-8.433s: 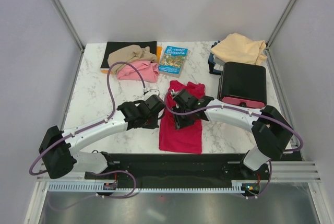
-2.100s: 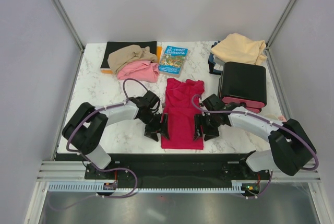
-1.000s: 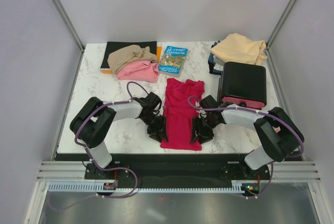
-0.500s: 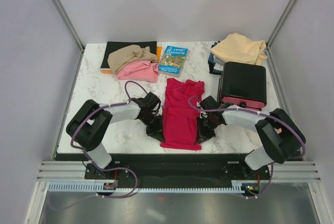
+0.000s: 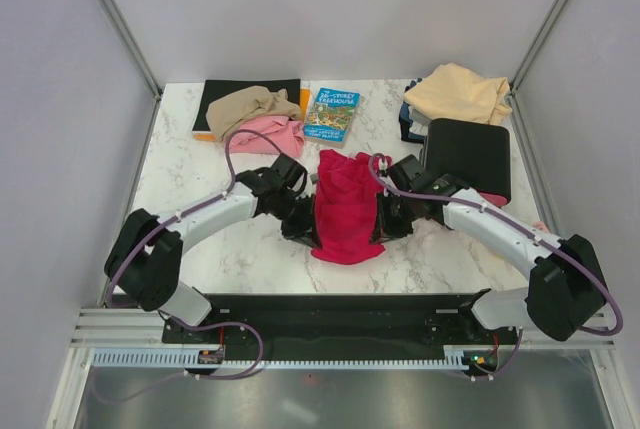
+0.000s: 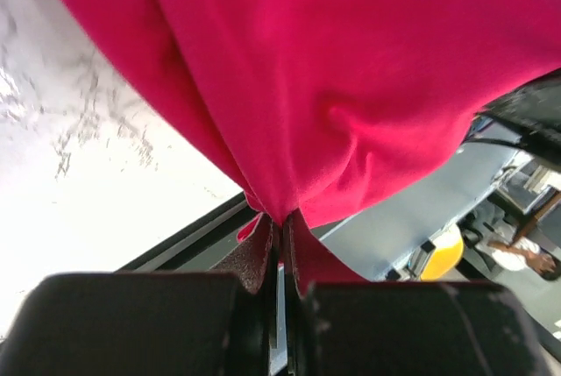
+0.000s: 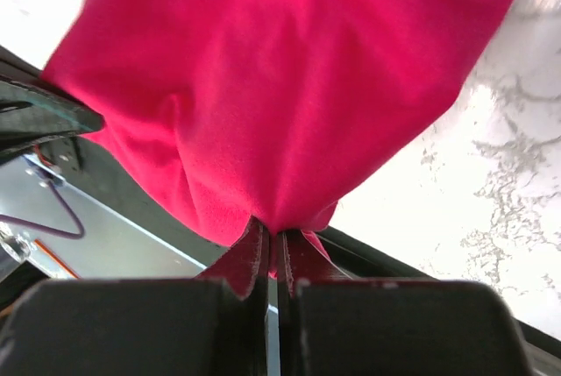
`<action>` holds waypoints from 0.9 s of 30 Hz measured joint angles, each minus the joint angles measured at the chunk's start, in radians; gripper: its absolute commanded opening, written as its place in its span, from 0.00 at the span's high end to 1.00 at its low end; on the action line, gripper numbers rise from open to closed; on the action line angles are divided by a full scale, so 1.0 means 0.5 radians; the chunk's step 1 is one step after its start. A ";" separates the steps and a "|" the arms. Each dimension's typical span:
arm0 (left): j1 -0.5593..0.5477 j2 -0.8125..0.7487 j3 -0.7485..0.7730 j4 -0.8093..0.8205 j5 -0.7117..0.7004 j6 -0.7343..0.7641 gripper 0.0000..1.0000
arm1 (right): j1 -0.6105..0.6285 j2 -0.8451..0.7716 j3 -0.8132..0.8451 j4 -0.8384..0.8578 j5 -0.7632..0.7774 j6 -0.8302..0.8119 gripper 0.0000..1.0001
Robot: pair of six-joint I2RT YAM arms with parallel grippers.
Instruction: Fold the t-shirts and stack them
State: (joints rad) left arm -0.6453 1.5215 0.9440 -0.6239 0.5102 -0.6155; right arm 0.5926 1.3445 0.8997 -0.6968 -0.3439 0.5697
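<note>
Both spread a second ago | left claw point(image 5: 300, 230), right claw point(image 5: 379, 232) now pinch red shirt point(image 5: 345, 201) hem | hem off worktop point(image 5: 226, 249) | fold begun

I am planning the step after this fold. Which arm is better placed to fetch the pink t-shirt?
Left, probably. The pink t-shirt lies at the far left, close to the left gripper; the right gripper is beyond the crimson t-shirt, which both grippers now pinch.
</note>
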 measured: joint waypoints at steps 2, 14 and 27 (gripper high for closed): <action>0.003 -0.004 0.160 -0.072 -0.061 0.014 0.98 | 0.000 0.000 0.117 -0.047 0.034 -0.011 1.00; 0.213 0.296 1.064 -0.288 -0.464 0.031 0.98 | -0.110 0.359 0.723 -0.170 0.252 -0.166 1.00; 0.306 0.961 1.817 -0.471 -0.546 0.131 0.98 | -0.462 0.845 1.122 -0.202 0.318 -0.380 1.00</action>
State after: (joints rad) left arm -0.4923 2.0018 1.8526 -0.8593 0.2371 -0.5499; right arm 0.3614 1.7672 1.4605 -0.7979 -0.1848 0.3798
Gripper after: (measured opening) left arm 0.029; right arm 0.022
